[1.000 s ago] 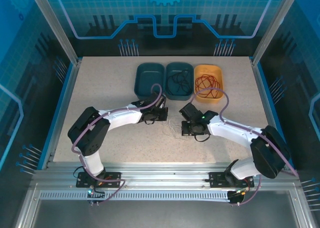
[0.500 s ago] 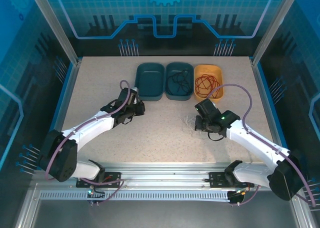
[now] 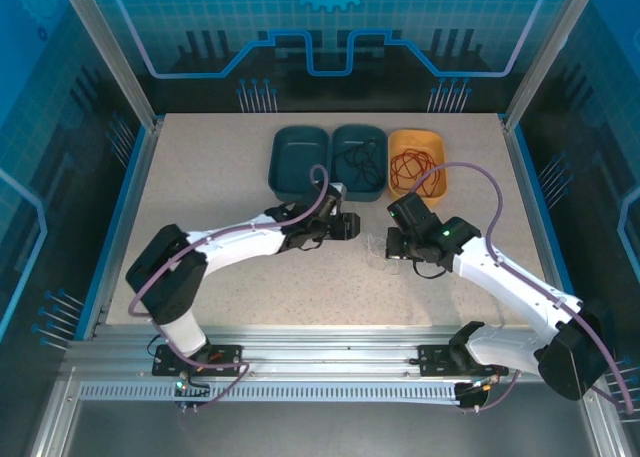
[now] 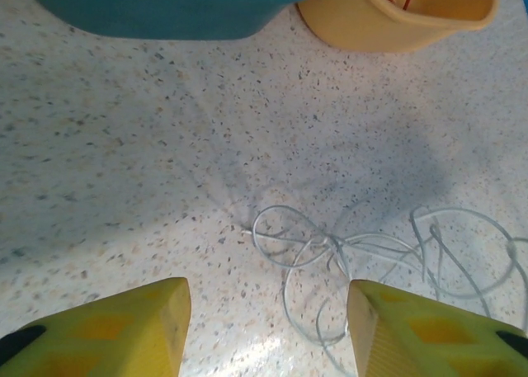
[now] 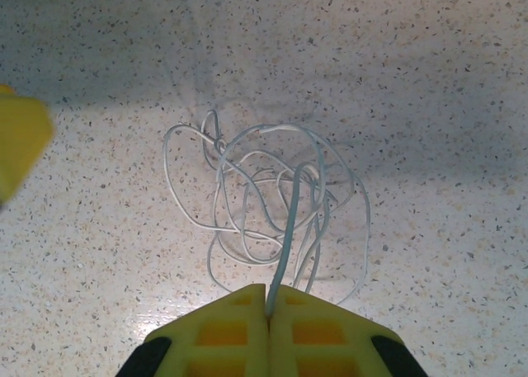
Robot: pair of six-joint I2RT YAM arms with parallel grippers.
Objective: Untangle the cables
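Two arms angled inward over speckled table (image 3: 200, 177), meeting near its centre.
Left arm (image 3: 240, 242) extended low from base toward the right; right arm (image 3: 500, 272) bent at elbow, forearm pointing left. Far side: row of left teal bin (image 3: 298, 162), middle teal bin (image 3: 340, 182) with black cable (image 3: 357, 160), yellow bin (image 3: 440, 177) with red cable (image 3: 414, 164). Left gripper (image 4: 266, 311) parted, nothing between yellow fingers, poised over white cable (image 4: 346, 253). Right gripper (image 5: 266, 299) pressed closed, pinching one strand of white cable, other loops hanging in a tangle below it.
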